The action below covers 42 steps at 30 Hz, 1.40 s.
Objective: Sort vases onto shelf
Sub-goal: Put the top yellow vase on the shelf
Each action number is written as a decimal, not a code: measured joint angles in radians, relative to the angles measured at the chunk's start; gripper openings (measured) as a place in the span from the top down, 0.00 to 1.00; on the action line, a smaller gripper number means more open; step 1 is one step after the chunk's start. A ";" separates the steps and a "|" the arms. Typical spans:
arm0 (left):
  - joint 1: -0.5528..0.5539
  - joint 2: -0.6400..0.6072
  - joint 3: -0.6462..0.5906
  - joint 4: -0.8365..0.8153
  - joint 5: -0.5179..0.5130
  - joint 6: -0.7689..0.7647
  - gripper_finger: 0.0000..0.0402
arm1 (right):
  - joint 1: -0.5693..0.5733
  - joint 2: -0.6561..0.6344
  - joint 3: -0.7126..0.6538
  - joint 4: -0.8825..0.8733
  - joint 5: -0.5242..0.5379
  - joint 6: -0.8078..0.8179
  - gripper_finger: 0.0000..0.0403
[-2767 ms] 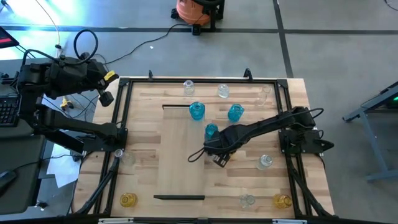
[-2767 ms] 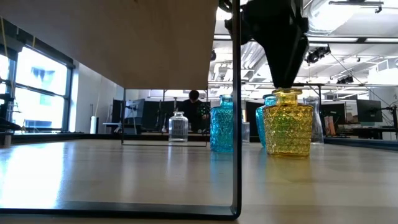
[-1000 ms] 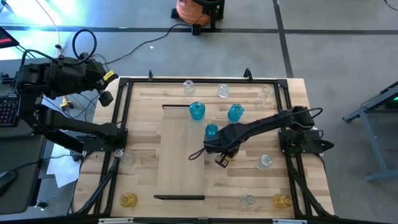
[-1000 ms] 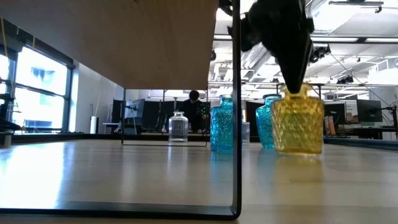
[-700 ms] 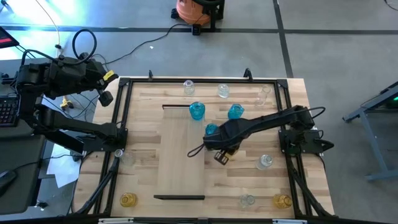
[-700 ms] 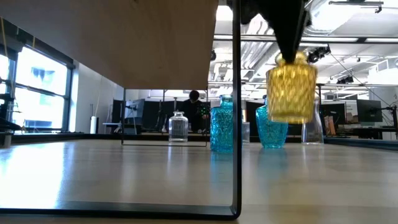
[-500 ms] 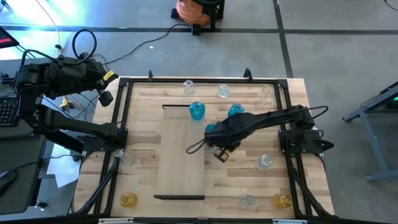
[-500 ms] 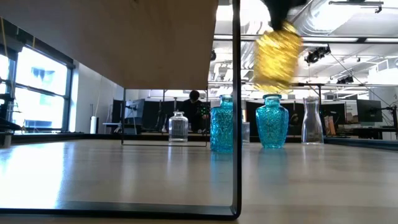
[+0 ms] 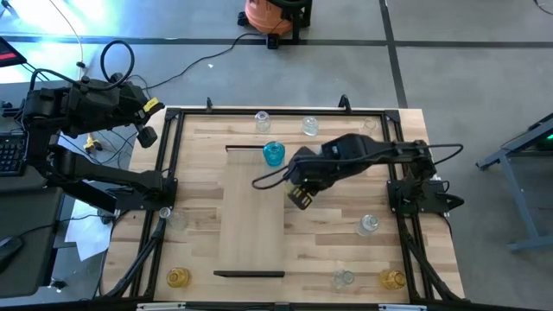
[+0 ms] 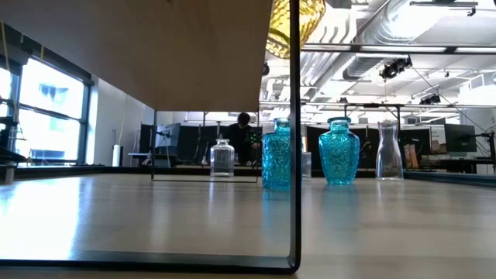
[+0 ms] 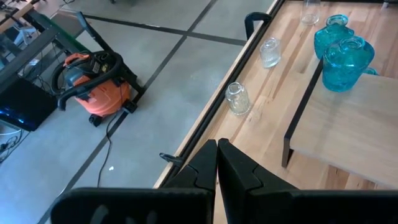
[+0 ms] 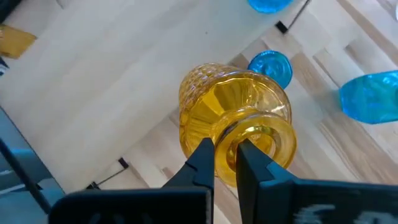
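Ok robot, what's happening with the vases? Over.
Right gripper jaws shut on the yellow vase, lifted at the shelf edge. Left gripper shut, parked off the table. Blue vase already on the shelf, not in the way.

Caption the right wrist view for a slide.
Right gripper pinches the rim of a yellow vase above the shelf edge.

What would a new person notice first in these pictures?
First, the yellow vase, held by its rim in the shut right gripper and lifted above the pale wooden shelf at the table's middle. Next, the blue vases standing on and beside the shelf's far end.
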 joint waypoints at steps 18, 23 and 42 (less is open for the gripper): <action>0.000 0.000 0.000 0.000 0.000 -0.027 0.99 | -0.080 0.016 0.080 0.152 -0.132 -0.258 0.99; 0.000 0.000 0.000 0.000 0.000 -0.036 0.99 | -0.114 0.056 0.079 0.162 -0.156 -0.383 0.98; 0.000 0.043 0.000 0.000 0.000 -0.244 0.99 | -0.184 0.135 0.080 0.098 -0.172 -0.764 0.98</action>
